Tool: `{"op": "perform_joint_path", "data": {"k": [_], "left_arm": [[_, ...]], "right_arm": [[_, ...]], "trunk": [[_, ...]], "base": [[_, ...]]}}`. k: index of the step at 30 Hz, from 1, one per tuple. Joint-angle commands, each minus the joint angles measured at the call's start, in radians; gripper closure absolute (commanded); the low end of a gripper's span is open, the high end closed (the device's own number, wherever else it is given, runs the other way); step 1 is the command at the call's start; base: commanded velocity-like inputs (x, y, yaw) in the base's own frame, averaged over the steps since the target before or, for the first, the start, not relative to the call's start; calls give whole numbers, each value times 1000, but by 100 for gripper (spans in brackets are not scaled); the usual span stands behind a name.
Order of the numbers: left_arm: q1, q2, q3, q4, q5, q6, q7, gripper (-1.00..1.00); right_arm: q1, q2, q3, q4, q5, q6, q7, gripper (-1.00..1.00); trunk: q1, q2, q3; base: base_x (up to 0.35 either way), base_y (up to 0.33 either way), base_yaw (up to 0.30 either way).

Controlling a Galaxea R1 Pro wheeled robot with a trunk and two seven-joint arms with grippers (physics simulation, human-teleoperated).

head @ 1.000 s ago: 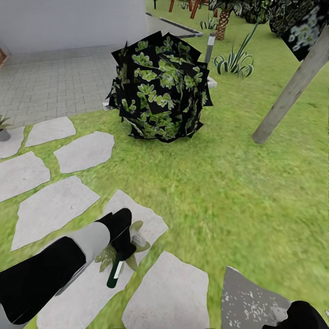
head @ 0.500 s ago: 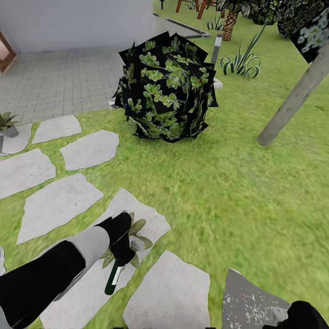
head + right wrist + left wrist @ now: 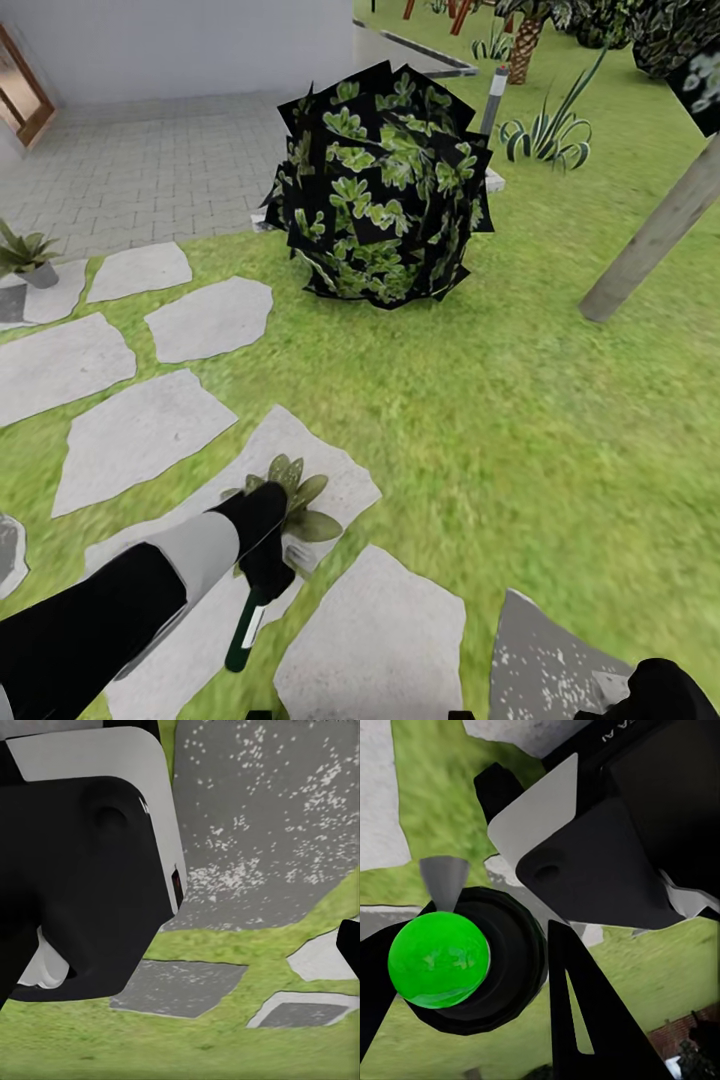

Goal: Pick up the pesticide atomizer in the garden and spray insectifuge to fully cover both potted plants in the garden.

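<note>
In the head view my left gripper [image 3: 268,572] is shut on the pesticide atomizer [image 3: 243,632], a dark green bottle with a white label that hangs bottom-down toward me. Its pale trigger head points at a potted plant [image 3: 300,500], a low rosette of olive leaves on a stepping stone just beyond the gripper. A second potted plant [image 3: 25,255] stands in a grey pot at the far left edge. The left wrist view looks along the dark fingers [image 3: 585,1020] at the atomizer's round black top, with a bright green ball on it. A black part of my right arm [image 3: 655,690] sits at the lower right corner.
A big dark round bush [image 3: 385,185] stands ahead on the lawn, with a leaning tree trunk [image 3: 655,240] to its right. Grey stepping stones [image 3: 140,435] spread across the left half. Grey paving [image 3: 150,170] and a wall lie behind. A speckled stone [image 3: 545,660] lies by my right arm.
The head camera has turned left, so the scene has slid right. More leaves of the near potted plant show past the gripper. The far-left potted plant has come further into view.
</note>
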Motion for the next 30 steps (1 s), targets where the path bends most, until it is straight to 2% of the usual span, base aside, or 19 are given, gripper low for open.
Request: {"op": "perform_joint_path", "data": {"k": [1, 9, 19, 30], "left_arm": [[2, 0, 2, -1, -11, 3, -9, 100], [4, 0, 3, -1, -11, 3, -10, 100], [13, 0, 3, -1, -11, 3, -11, 100], [34, 0, 3, -1, -11, 3, -11, 100]], "right_arm": [[-1, 0, -1, -1, 9, 2, 10, -100], [-1, 0, -2, -1, 9, 2, 10, -100], [-1, 0, -3, -1, 9, 2, 9, -100], [-1, 0, -2, -1, 9, 2, 9, -100]], "trunk": [[0, -1, -1], [0, -1, -8], [0, -1, -19], [0, -1, -31]], "base": [[0, 0, 8], [0, -31, 148], [0, -251, 203], [0, -13, 220]]}}
